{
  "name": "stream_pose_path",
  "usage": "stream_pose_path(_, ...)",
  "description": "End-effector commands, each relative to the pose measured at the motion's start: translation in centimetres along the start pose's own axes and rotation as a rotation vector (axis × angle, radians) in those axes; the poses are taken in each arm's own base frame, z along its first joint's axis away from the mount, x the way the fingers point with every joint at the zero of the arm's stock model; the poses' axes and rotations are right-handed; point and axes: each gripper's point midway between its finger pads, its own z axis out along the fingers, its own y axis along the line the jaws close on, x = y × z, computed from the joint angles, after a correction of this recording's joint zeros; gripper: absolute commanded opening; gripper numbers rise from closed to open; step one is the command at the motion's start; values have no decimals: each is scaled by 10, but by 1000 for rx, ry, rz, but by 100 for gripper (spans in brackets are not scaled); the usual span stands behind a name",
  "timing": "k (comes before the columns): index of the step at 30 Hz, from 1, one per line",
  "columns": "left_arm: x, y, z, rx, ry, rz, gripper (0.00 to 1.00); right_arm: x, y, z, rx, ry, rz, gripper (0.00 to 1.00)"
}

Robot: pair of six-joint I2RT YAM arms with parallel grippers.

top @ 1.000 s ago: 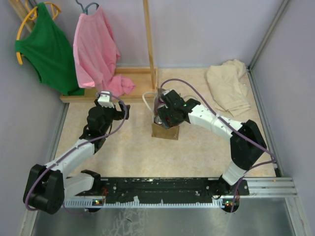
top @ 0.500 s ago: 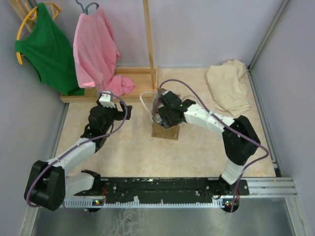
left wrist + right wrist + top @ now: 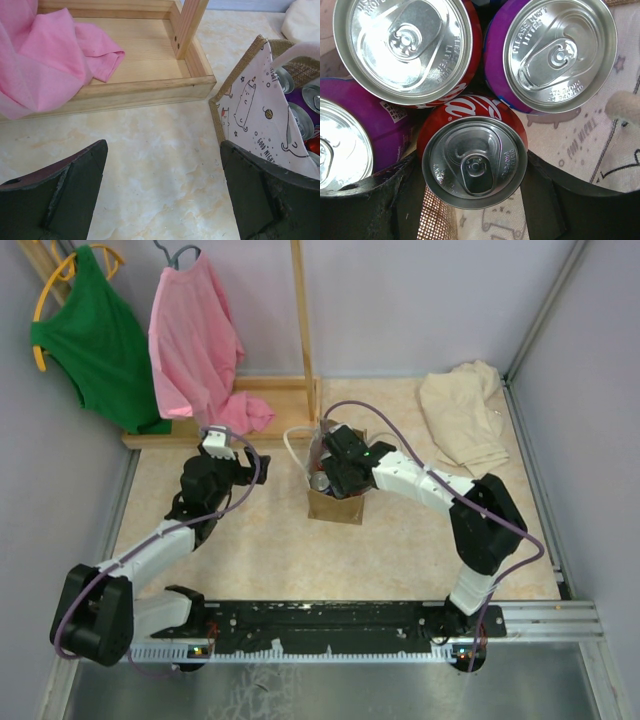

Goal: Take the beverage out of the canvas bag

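Note:
The tan canvas bag (image 3: 335,506) stands open mid-table, its printed white outer side showing in the left wrist view. Several beverage cans stand inside it. My right gripper (image 3: 328,476) reaches down into the bag and is shut on a red cola can (image 3: 475,162), one dark finger (image 3: 385,200) pressed to each side. Around it are another red can (image 3: 405,45) and two purple cans (image 3: 560,52). My left gripper (image 3: 162,190) hovers open over bare tabletop just left of the bag, holding nothing.
A wooden rack base (image 3: 265,400) with a pink garment (image 3: 195,340) draped into it lies behind the bag; a green garment (image 3: 95,340) hangs at far left. A cream cloth (image 3: 465,420) is crumpled at back right. A white bag handle (image 3: 295,440) loops out to the left.
The right gripper's fingers have closed in onto the red can while the arm sank slightly deeper into the bag. The left arm has held still.

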Motion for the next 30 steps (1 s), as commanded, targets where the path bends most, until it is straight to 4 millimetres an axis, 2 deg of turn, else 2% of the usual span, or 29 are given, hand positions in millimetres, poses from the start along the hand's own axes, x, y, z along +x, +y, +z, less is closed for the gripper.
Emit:
stream_pose_path(1, -2, -7, 1, 29, -17, -14, 100, 14, -3, 4, 34, 59, -11, 0)
stream_pose_path(5, -2, -7, 1, 31, -18, -13, 100, 12, -5, -1, 35, 45, -6, 0)
stream_pose_path(10, -3, -7, 1, 33, -19, -11, 100, -3, -16, -15, 78, -44, 34, 0)
stream_pose_path(11, -2, -7, 1, 32, -18, -12, 100, -13, -20, -27, 80, -94, 51, 0)
stream_pose_path(17, -1, -8, 2, 36, -13, -14, 100, -43, -28, -66, 63, -242, 84, 0)
stream_pose_path(26, -2, -9, 2, 40, -13, -16, 100, -63, -43, -104, 122, -222, 92, 0)
stream_pose_path(30, -2, -8, 2, 38, -13, -16, 100, -80, -48, -130, 121, -269, 117, 0)
